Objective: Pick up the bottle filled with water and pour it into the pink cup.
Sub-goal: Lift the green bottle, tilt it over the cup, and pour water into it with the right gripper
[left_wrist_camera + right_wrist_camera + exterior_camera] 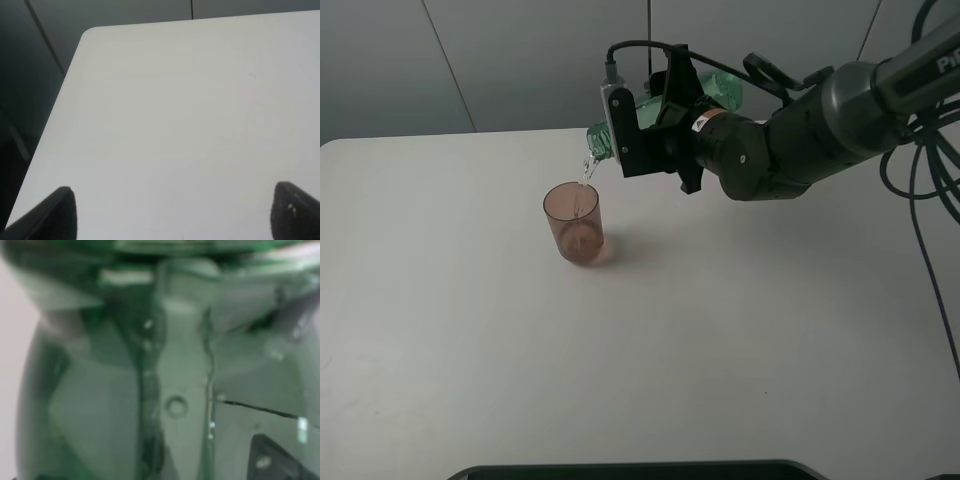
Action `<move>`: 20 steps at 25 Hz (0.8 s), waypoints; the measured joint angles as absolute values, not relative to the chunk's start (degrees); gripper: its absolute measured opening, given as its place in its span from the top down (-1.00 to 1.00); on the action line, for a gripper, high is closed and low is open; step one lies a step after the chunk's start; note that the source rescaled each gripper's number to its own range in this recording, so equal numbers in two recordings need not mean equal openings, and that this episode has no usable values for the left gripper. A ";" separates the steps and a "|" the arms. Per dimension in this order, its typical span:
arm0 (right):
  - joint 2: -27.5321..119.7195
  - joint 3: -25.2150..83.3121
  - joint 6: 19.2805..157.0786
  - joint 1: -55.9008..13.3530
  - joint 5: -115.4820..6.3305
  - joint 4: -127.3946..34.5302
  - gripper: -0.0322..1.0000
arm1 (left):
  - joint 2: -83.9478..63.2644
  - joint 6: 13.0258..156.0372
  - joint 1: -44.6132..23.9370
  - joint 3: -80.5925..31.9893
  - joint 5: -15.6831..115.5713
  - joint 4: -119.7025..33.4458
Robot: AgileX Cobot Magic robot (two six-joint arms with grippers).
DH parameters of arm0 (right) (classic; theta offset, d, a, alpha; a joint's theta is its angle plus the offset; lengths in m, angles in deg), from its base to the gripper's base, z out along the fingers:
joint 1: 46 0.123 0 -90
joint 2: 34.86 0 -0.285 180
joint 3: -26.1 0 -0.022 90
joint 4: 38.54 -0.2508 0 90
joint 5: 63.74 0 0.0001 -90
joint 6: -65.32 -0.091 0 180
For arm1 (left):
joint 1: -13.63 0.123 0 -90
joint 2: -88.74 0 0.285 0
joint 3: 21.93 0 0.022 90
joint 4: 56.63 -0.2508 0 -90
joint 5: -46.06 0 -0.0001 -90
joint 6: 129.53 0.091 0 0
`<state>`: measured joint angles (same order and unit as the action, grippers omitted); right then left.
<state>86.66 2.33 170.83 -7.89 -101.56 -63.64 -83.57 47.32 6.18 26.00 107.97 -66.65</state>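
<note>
Right gripper clamps the tilted bottle, water falling into the pink cup — drift or a steeper tilt could overshoot the rim. Left gripper idle, jaws apart.

Your right wrist view is almost wholly filled by the bottle, pressed so close that its green translucent wall is blurred. A pale vertical ridge runs down the middle of the wall, with a small round dimple on it near the centre. At 9 o'clock you get a thin strip of light tabletop past the bottle's curved edge. Towards 4 o'clock a fine dark line crosses the green, and at 5 o'clock sits a dark shape you cannot identify.
</note>
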 joint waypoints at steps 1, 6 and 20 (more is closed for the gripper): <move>86.66 2.33 171.27 -7.89 -101.69 -64.08 0.94 | -83.57 47.22 6.18 26.00 107.97 -66.75; 86.66 2.33 172.26 -7.89 -102.25 -65.94 0.94 | -83.57 46.75 6.18 26.00 107.97 -67.08; 86.66 2.68 174.18 -7.89 -103.65 -67.72 0.94 | -83.57 46.63 6.18 26.00 107.97 -67.20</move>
<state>86.66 2.68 174.18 -7.89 -103.65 -67.72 -83.57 46.63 6.18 26.00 107.97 -67.20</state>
